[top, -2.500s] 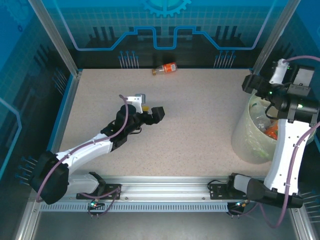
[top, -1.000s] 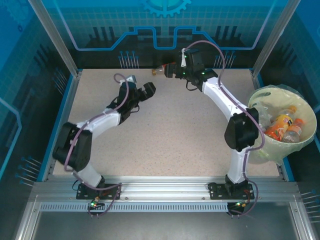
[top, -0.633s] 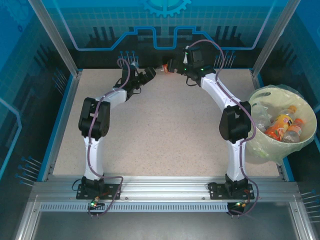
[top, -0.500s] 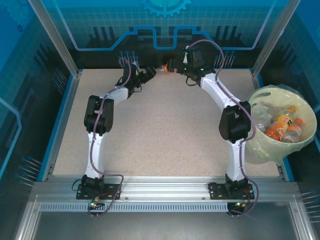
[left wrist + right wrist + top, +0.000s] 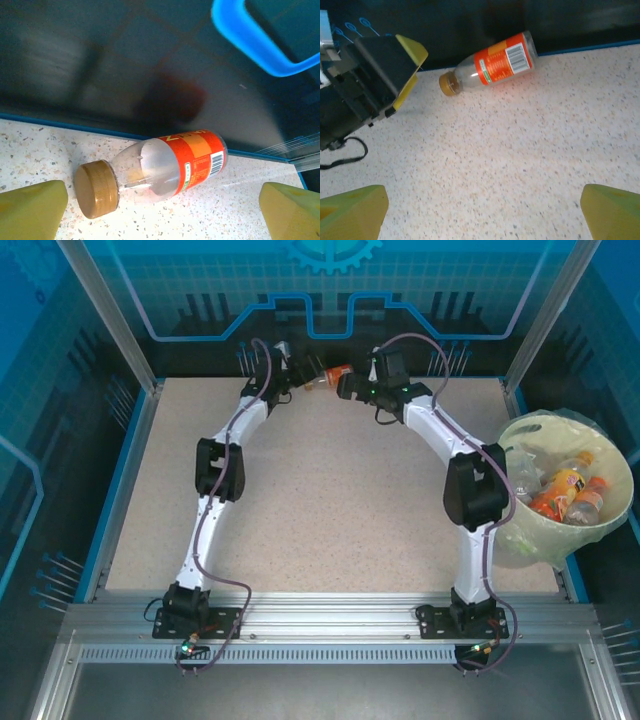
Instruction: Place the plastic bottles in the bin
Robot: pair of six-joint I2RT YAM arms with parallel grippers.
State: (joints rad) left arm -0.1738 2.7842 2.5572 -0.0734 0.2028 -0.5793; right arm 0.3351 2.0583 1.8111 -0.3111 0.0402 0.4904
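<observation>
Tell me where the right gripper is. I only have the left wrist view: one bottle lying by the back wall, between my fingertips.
Observer: The right gripper hovers open just on the near side of that bottle, toward its base end, not touching it.
Operator: Locate the bin.
Observer: The bin stands at the right edge of the table, well away from the bottle.
Operator: Report what is in it.
Observer: Several bottles already lie inside it, some with orange caps.
</observation>
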